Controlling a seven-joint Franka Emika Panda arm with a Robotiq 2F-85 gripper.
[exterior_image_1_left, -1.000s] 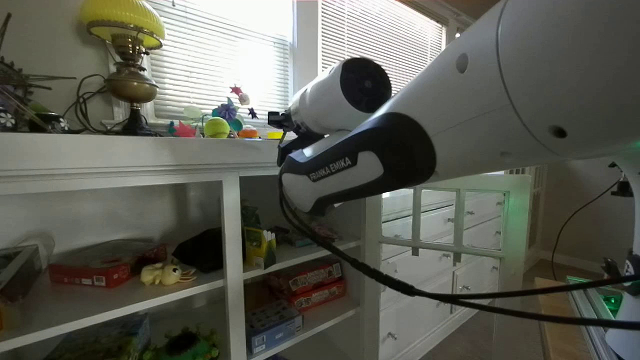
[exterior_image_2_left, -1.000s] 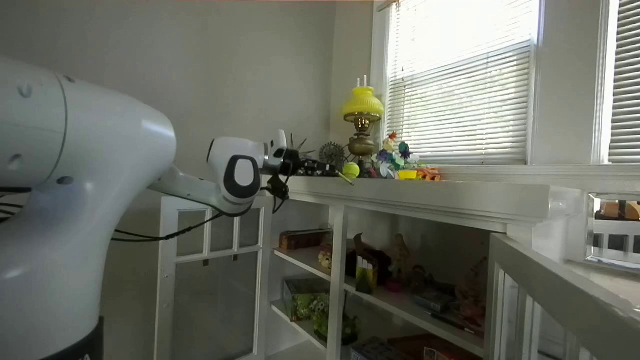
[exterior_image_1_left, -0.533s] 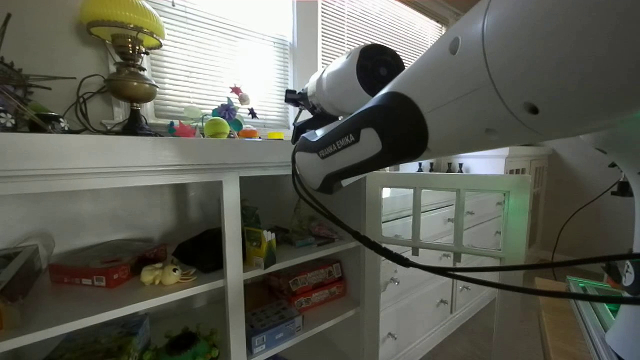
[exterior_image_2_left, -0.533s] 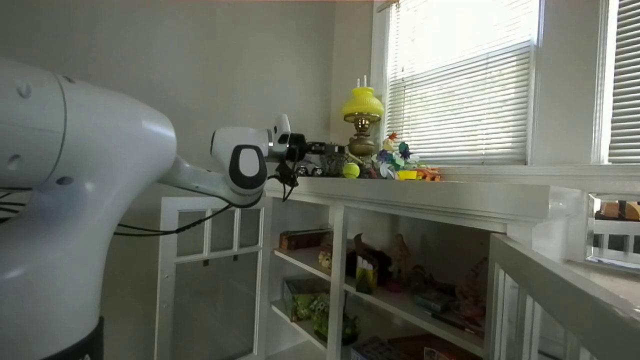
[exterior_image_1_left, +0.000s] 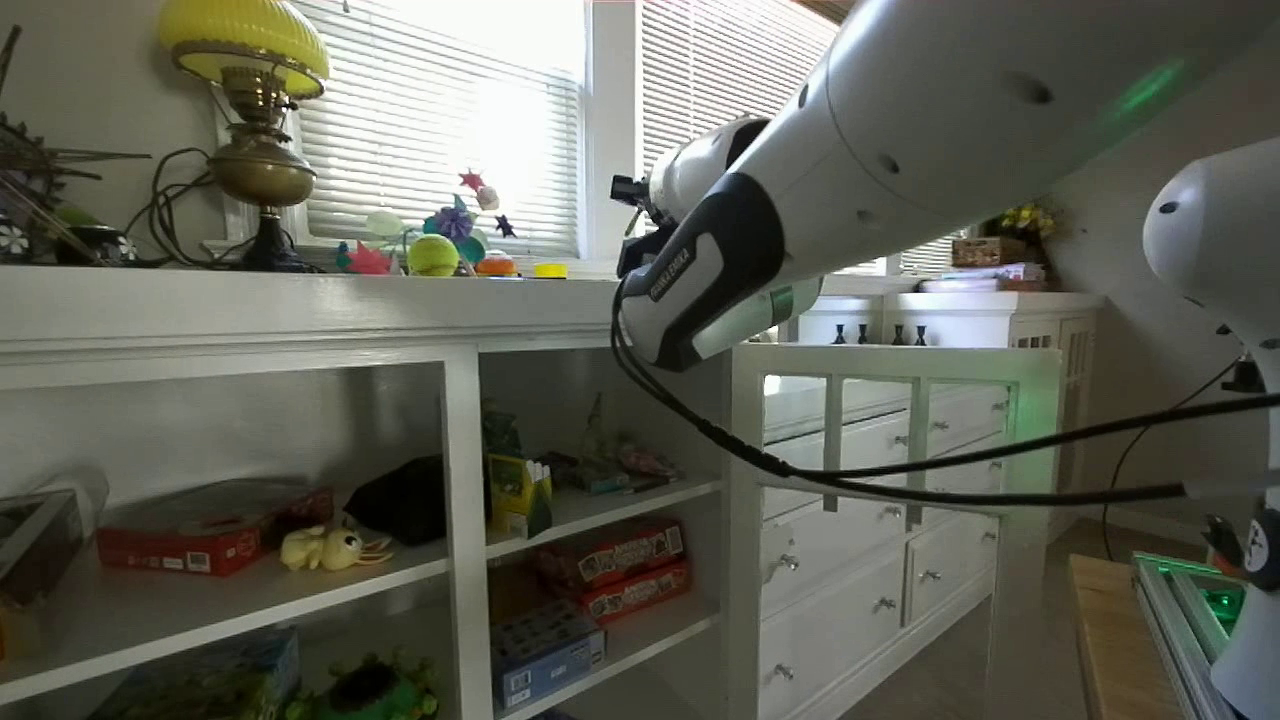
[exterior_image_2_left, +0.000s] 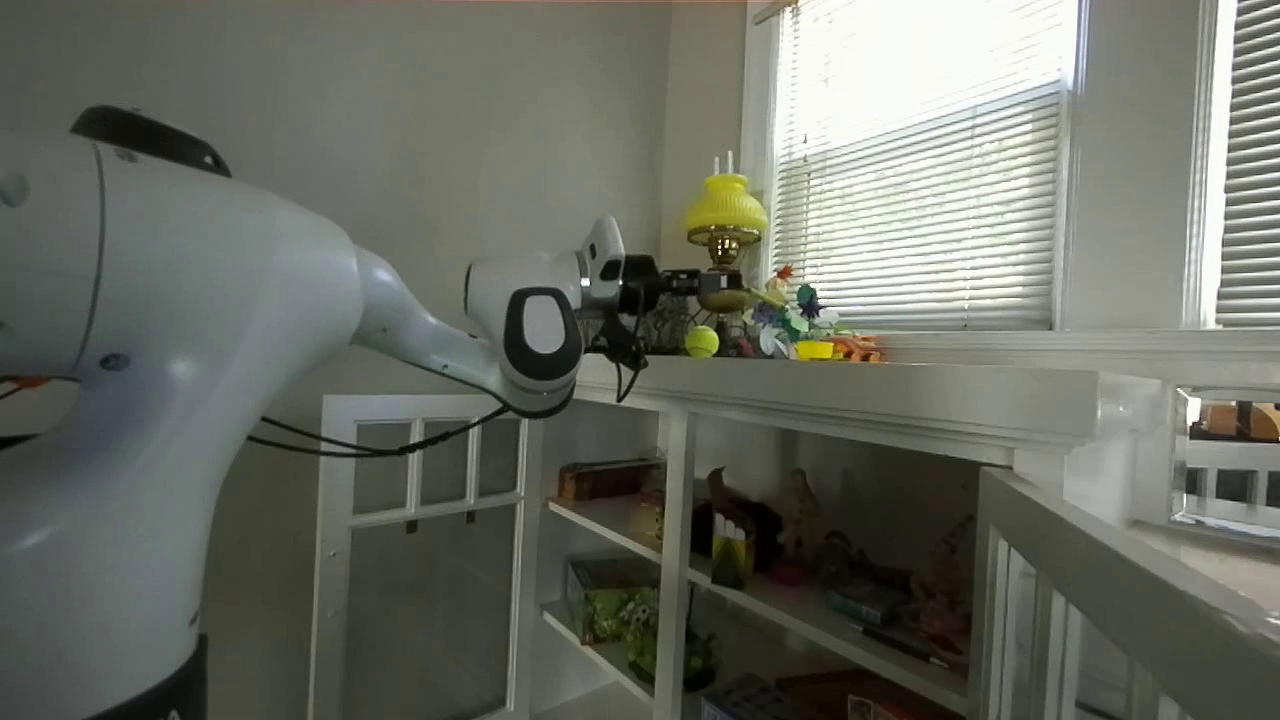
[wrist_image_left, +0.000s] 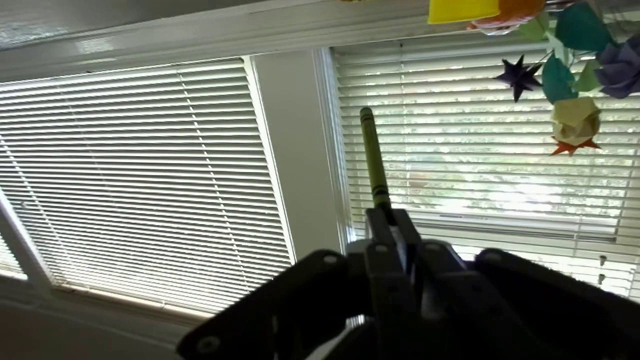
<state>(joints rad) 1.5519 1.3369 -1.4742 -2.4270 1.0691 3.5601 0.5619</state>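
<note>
Green crayon (wrist_image_left: 374, 155) in its grip, the black pincer (wrist_image_left: 388, 217) points toward white window blinds (wrist_image_left: 150, 175) in the wrist view, its jaws nearly together and clamped on one end of the stick. Paper flowers (wrist_image_left: 559, 80) in purple, teal and cream fill the upper right of that view, beside a yellow object (wrist_image_left: 462, 10) and an orange object (wrist_image_left: 512, 10).

In an exterior view, the white arm (exterior_image_2_left: 260, 270) reaches in from the left and holds the pincer higher than the white bench (exterior_image_2_left: 850, 385), the crayon's tip poking out toward the paper flowers. The pincer overlaps the brass body of a yellow-shaded lamp (exterior_image_2_left: 726, 205); the gap between them cannot be judged. A tennis ball (exterior_image_2_left: 702, 341) sits on the bench, lower than the pincer, and a glass-paned door (exterior_image_2_left: 430, 560) hangs at left.

In an exterior view, the arm enters from the right with black cables (exterior_image_1_left: 740, 449) looping beneath it. The pincer shows against a window frame (exterior_image_1_left: 612, 120), right of the flowers and ball, with the crayon too small to make out clearly. Shelves (exterior_image_1_left: 250, 608) below hold a pale yellow toy (exterior_image_1_left: 325, 549), red boxes (exterior_image_1_left: 635, 588) and a blue box (exterior_image_1_left: 550, 655), while the lamp stands on the bench toward the left.
</note>
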